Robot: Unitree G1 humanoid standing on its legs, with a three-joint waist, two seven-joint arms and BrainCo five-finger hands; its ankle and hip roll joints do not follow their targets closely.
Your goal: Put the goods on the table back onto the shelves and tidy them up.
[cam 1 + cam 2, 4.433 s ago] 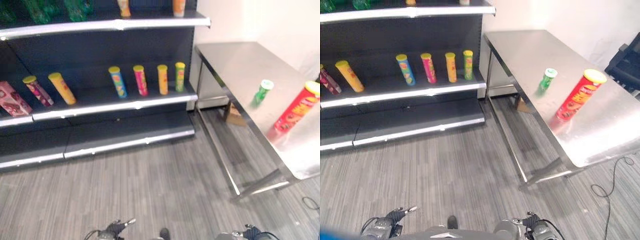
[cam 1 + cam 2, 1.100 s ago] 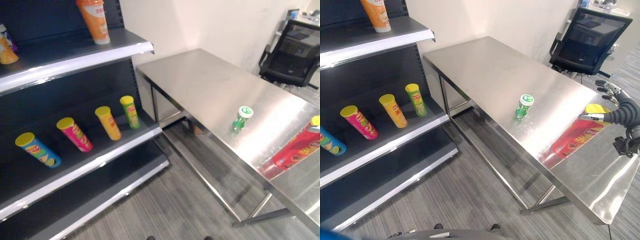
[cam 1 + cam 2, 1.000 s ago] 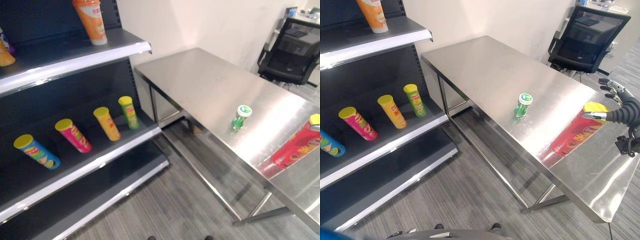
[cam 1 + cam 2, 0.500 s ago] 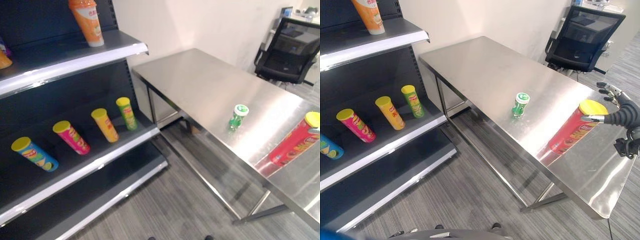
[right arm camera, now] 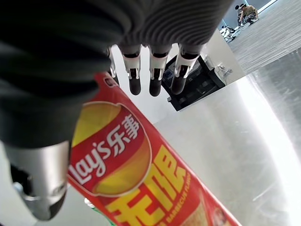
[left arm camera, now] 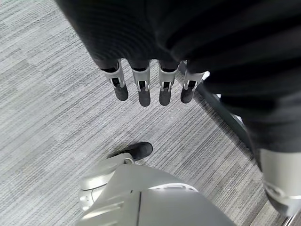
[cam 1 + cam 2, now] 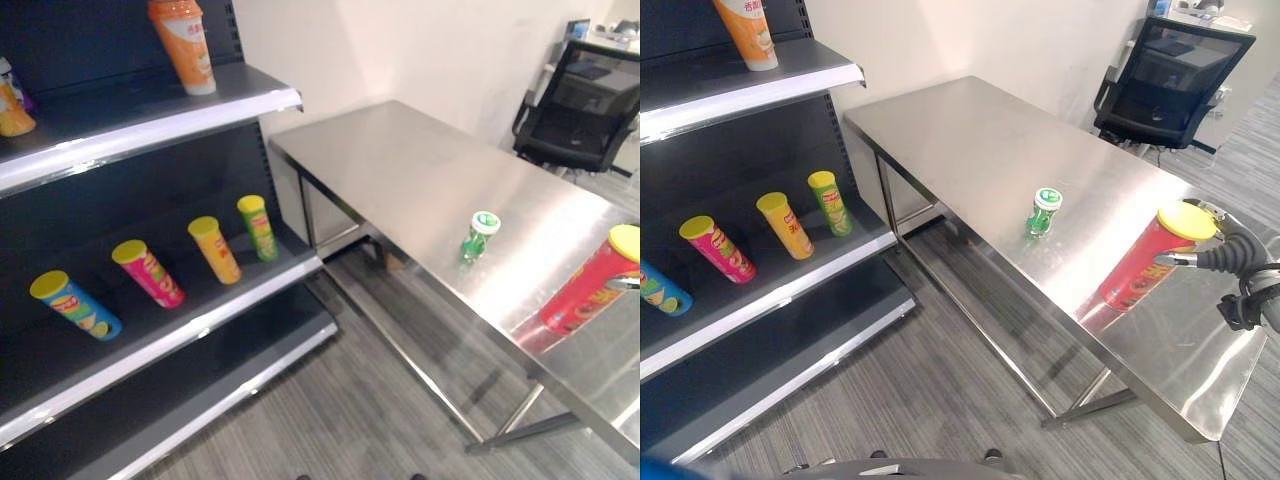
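Note:
A tall red chip can (image 7: pixel 1145 262) with a yellow lid stands near the front right edge of the steel table (image 7: pixel 970 130). A small green bottle (image 7: pixel 1041 213) stands further in on the table. My right hand (image 7: pixel 1230 252) is at the can's top, thumb against its near side and fingers behind the lid. In the right wrist view the can (image 5: pixel 141 179) lies between the thumb and the straight fingers (image 5: pixel 157 80), which are not closed round it. My left hand (image 6: pixel 141 89) hangs over the floor, fingers straight and holding nothing.
Dark shelves stand at the left. The middle shelf (image 7: pixel 180 335) holds blue, pink, yellow and green chip cans (image 7: pixel 215 248). An orange bottle (image 7: pixel 185 45) stands on the upper shelf. A black office chair (image 7: pixel 1170 80) is behind the table.
My right hand has moved in on the red can, its fingers now behind the lid and the thumb on the can. The camera has shifted slightly.

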